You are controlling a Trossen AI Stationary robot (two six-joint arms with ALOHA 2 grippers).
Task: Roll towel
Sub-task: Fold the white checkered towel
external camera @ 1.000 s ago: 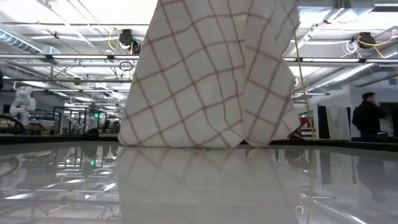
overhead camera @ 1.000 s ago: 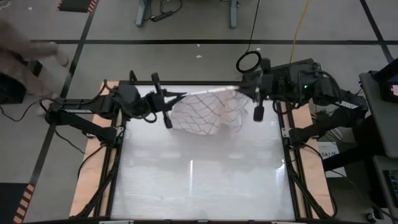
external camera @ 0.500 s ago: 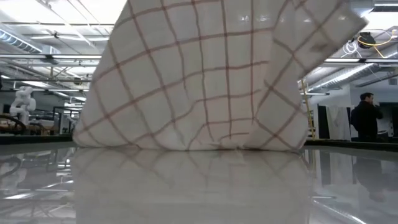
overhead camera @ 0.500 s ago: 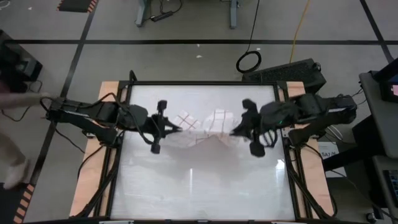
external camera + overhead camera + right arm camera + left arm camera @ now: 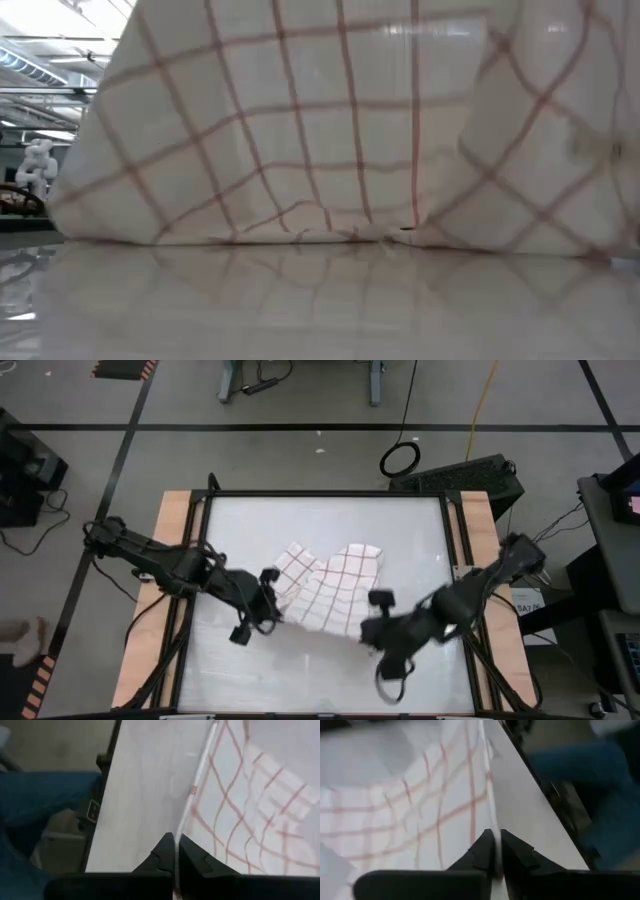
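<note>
One towel [image 5: 325, 588], white with a red-brown grid, is seen on the table [image 5: 320, 670], stretched between two grippers. Its left edge is pinched in the narrow jaws of the left gripper [image 5: 495, 851], and its right edge is clamped in the closed right gripper [image 5: 174, 851]. From each gripper the cloth is spread away toward the other, with its far part resting on the tabletop. No brand, label or writing can be read.
</note>
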